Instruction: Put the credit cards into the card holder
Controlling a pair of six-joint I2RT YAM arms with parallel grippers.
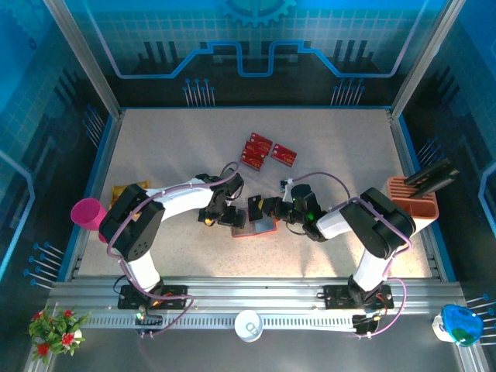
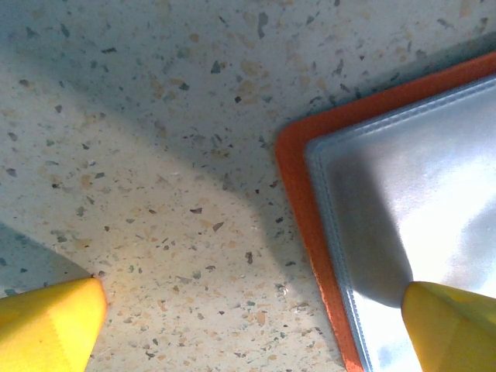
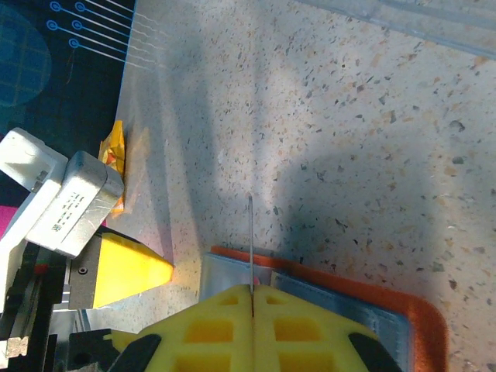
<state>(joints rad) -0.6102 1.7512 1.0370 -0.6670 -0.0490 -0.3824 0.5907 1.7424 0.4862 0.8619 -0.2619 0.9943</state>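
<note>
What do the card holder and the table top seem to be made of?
Card holder: orange border looks like faux leather or plastic; grey pocket is glossy, probably vinyl, given the glare and stitched edge. Table top: matte, pale with dark specks, like stone-patterned laminate.

From above and behind the arm bases (image 1: 147,294), the fixed camera takes in the whole table (image 1: 155,147). Both wrist cameras look down at close range, sharing the orange card holder (image 2: 293,178) at centre; the right wrist's appears to face leftward.
</note>
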